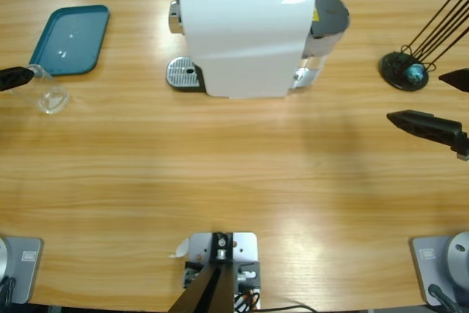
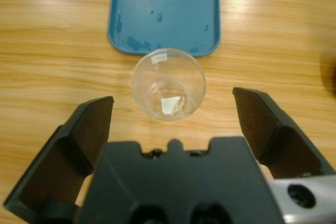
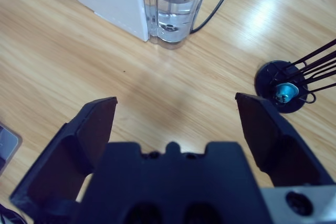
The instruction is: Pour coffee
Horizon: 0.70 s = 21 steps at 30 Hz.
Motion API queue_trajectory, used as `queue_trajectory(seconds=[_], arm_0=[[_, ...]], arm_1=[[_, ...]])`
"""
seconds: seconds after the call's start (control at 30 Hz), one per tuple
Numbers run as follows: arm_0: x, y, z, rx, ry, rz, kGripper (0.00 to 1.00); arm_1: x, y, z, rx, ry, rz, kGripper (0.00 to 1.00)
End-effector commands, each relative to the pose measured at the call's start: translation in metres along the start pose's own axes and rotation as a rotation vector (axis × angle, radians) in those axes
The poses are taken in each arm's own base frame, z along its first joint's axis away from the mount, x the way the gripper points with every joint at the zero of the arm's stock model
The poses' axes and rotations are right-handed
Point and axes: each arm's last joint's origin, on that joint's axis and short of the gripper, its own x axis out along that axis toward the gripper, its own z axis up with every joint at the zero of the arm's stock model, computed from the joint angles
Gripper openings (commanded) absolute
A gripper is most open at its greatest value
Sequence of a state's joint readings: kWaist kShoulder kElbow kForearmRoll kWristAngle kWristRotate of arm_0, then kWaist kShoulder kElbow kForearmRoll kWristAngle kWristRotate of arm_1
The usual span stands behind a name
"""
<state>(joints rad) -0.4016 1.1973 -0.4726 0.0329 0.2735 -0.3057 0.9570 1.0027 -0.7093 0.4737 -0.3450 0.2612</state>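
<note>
- Wooden worktop [image 1: 234, 181] carried machine [image 1: 242, 34], teal tray [image 1: 69, 40], capsule stand [image 1: 404, 71].
- Empty cup [image 2: 168, 84] stood beside tray; no coffee visible.
- Left fingers [image 2: 173, 116] wide open, holding nothing.
- Right fingers [image 3: 176, 114] wide open, holding nothing.

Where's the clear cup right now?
The clear cup stands upright on the table at the high view's left edge, just below the teal tray, in front of the open left gripper.

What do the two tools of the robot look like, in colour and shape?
Both look alike. The left tool has two matte black jaws, wedge-shaped and hollowed on the outer side, rising from a broad black body with a small rounded bump at its middle. A silver-grey part with a dark round hole shows at the lower right corner. The right tool has the same black jaws, body and silver-grey part. No cables or markings show on either.
</note>
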Motion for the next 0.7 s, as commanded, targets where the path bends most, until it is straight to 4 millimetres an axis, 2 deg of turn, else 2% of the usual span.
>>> queue_trajectory(seconds=[0.03, 0.27, 0.57, 0.7], arm_0=[[0.027, -0.004, -0.010, 0.014, 0.087, 0.029, 1.000], [0.044, -0.006, -0.009, 0.024, 0.108, 0.085, 1.000], [0.055, -0.007, -0.008, 0.023, 0.115, 0.111, 1.000], [0.068, -0.009, -0.008, 0.019, 0.127, 0.121, 1.000]], arm_1=[[0.002, -0.003, -0.013, 0.021, -0.001, 0.002, 1.000], [0.001, -0.003, -0.012, 0.023, -0.007, 0.003, 1.000], [0.003, -0.003, -0.011, 0.031, -0.012, 0.001, 1.000], [0.003, -0.002, -0.011, 0.035, -0.011, 0.001, 1.000]])
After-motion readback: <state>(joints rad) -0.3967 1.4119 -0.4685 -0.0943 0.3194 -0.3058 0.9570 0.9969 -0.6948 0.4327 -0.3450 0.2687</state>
